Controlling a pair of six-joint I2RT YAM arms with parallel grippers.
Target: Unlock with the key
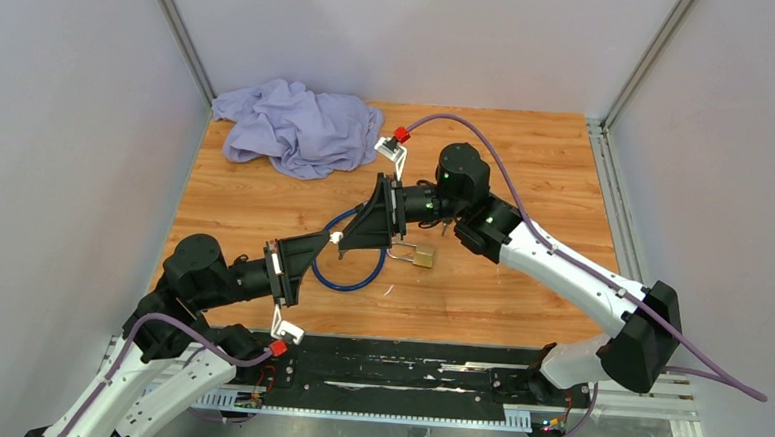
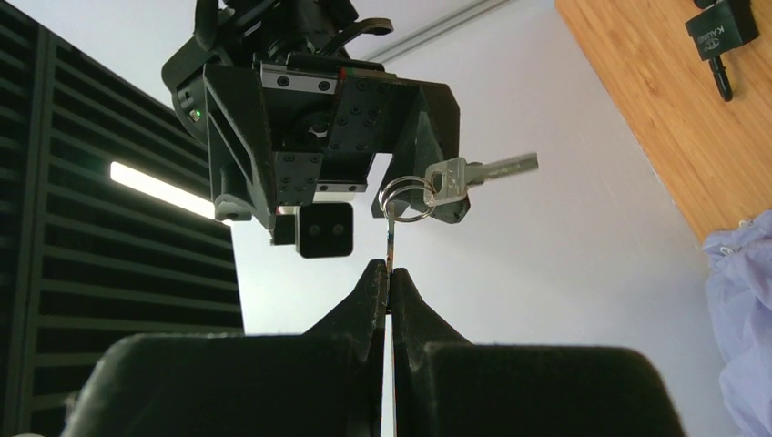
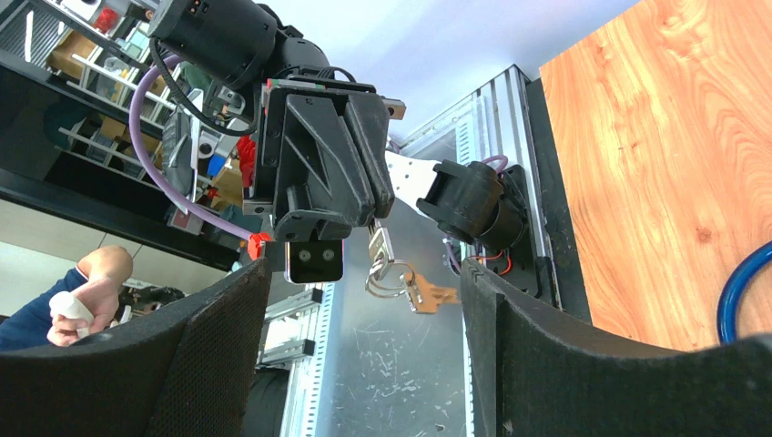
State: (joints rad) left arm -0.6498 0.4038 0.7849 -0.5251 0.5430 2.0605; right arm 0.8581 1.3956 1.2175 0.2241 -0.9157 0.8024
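Two metal keys [image 2: 460, 173] on a steel split ring [image 2: 407, 196], aloft just left of the brass padlock [image 1: 423, 255] lying on the wooden desk [image 1: 566, 168]. Left pincer [image 2: 390, 284] clenched on one key; the other juts sideways. Right pincer [image 3: 364, 273], released wide, faces the bunch, nearer the padlock.

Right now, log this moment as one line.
left gripper: shut on key | right gripper: open, facing it | padlock: on table, untouched

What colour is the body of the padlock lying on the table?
The padlock has a brass-gold body; the top external view shows it best.
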